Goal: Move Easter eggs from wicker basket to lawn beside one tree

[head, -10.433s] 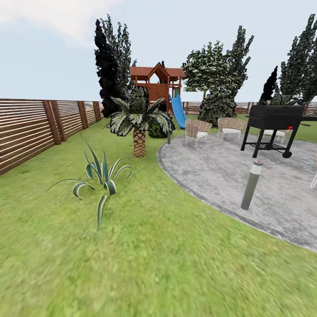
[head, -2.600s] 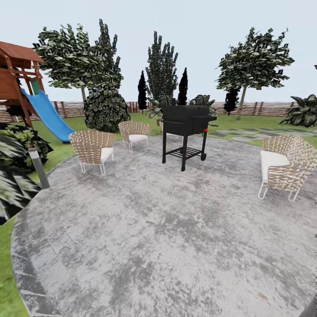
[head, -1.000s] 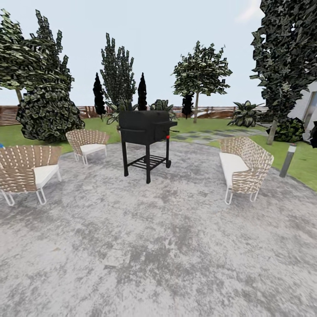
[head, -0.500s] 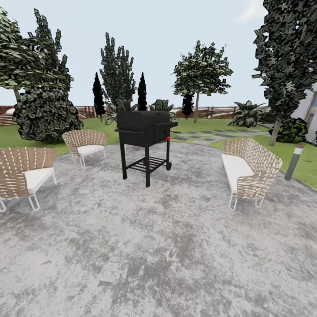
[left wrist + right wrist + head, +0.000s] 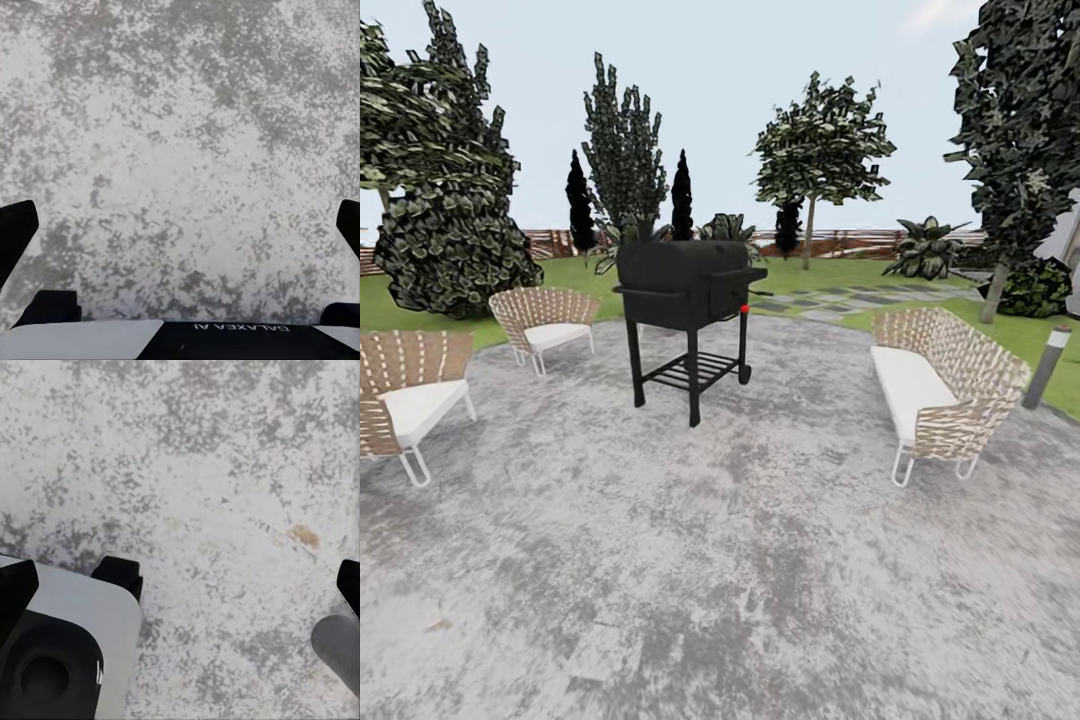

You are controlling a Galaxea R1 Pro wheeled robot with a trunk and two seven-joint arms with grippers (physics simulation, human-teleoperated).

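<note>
lawn [image 5: 830, 275] beyond three wicker chairs [image 5: 945, 385]

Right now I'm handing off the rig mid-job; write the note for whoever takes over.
Left end effector: open, empty, hanging over the grey patio.
Right end effector: open, empty, also over patio stone.
Position: the robot stands on the patio facing the black grill, with wicker chairs to the left and a wicker sofa to the right.
Task things: eggs and basket are not in sight. A pale-trunked tree stands on the lawn beyond the grill.
Done: nothing that these views confirm.
Left: find the basket, take out all three eggs, and set them by one tree.
</note>
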